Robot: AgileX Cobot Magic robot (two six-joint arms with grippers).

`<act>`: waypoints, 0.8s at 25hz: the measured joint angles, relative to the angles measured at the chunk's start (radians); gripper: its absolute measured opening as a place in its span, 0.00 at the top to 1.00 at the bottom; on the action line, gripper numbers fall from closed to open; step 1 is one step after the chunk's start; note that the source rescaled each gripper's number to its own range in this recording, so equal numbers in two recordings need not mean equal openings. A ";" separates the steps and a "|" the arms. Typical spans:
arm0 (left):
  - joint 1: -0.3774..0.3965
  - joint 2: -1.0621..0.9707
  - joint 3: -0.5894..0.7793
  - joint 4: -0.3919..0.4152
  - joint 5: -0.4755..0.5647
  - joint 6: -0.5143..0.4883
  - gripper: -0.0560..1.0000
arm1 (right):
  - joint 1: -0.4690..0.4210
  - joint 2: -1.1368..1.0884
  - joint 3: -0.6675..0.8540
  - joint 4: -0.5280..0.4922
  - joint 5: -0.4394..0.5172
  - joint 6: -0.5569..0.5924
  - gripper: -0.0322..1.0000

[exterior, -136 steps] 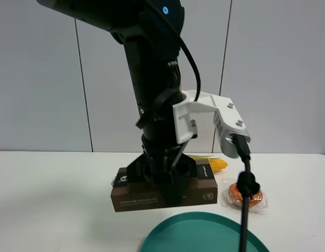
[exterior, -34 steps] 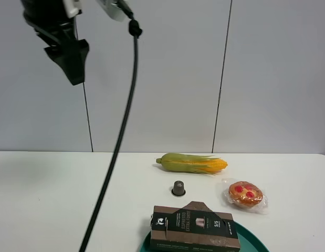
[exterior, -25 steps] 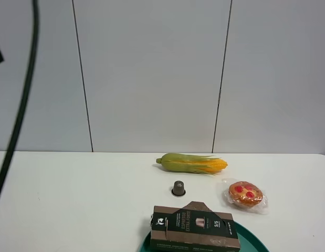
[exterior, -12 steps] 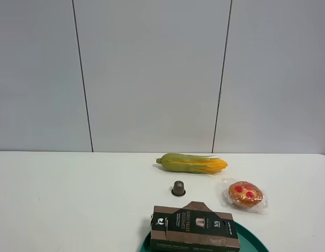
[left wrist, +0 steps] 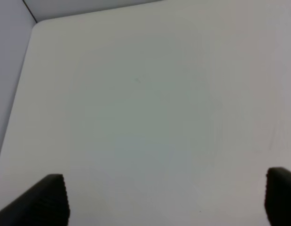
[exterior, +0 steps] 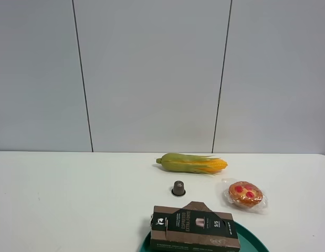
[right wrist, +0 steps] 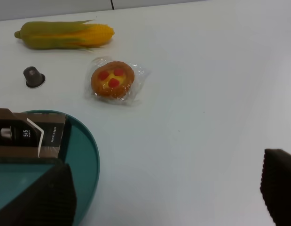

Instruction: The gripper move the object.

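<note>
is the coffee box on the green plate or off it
On it: the coffee box rests on the green plate, with no pincer touching it.

Left end effector (left wrist: pixel 166 200) spread wide (only fingertips (left wrist: pixel 49 197) visible) above bare white table (left wrist: pixel 150 108).

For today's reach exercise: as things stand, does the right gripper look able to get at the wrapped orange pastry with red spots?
Probably yes. The right gripper hangs open above bare white table, and nothing stands between it and the wrapped orange pastry with red spots.
</note>
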 joint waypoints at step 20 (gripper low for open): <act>0.014 -0.128 0.233 -0.080 -0.150 0.009 0.29 | 0.000 0.000 0.000 0.005 0.000 0.000 0.00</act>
